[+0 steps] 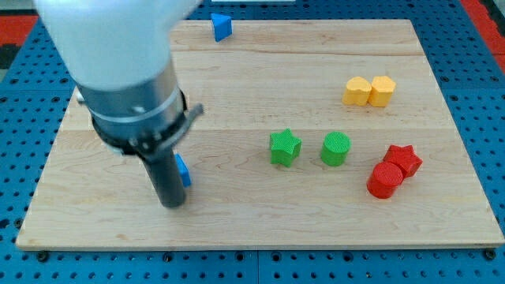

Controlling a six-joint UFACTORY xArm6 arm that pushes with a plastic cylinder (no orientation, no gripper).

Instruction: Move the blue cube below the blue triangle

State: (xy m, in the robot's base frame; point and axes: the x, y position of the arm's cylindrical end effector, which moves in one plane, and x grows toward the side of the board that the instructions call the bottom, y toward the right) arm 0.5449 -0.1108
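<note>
The blue triangle [222, 26] sits at the view's top edge of the wooden board [252, 229], left of centre. The blue cube [184, 170] lies in the lower left part of the board, mostly hidden behind my dark rod; only its right edge shows. My tip [173, 203] rests on the board just left of and slightly below the blue cube, touching or nearly touching it. The arm's white and grey body covers the view's upper left.
A green star [285, 147] and a green cylinder [335, 148] sit at the centre. A yellow heart-like block [357, 91] and a yellow hexagon [383, 91] touch at the upper right. A red star [404, 160] and a red cylinder [385, 180] touch at the right.
</note>
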